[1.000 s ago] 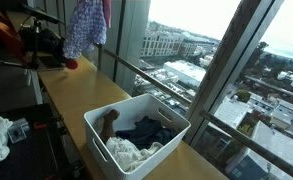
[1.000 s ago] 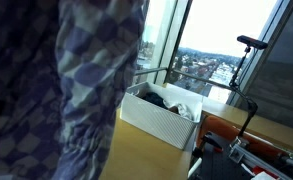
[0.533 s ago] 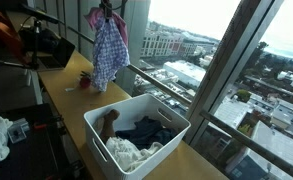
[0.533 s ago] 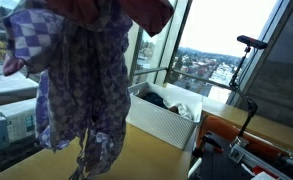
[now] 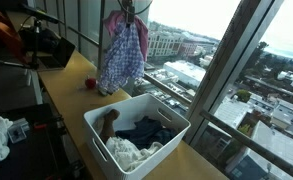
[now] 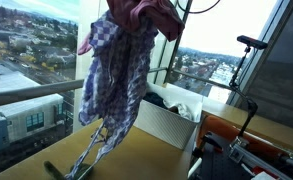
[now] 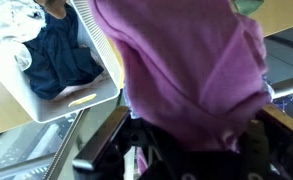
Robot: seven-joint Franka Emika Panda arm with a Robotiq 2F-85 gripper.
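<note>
wrist view is nearly filled by the cloth [image 7: 191, 70], pink here, bunched right against the dark body of the gripper and hiding its fingers. in an exterior view the gripper [image 5: 127, 10] hangs high at the top of the frame with the cloth [image 5: 121, 55] dangling from it in a long purple-and-white checked drape, pink at the gathered top. it must be clamped on that top fold to carry the weight, though how narrow the gap is cannot be told.

as far as progress shows, the cloth is lifted, its lower end still reaching down to the worktop in both exterior views. it is not in the basket [image 5: 136, 140]. it hangs beside and above the far end of that basket, and the wrist view puts the basket's rim [image 7: 71, 100] off to one side rather than straight below.

the white basket holds a dark blue garment [image 7: 56, 60], a white cloth [image 7: 16, 20] and something brown [image 5: 108, 120]. a small red object [image 5: 89, 84] lies on the worktop past the basket, below the hanging cloth. beyond it all stands the window [image 5: 226, 60], with city buildings far below.
</note>
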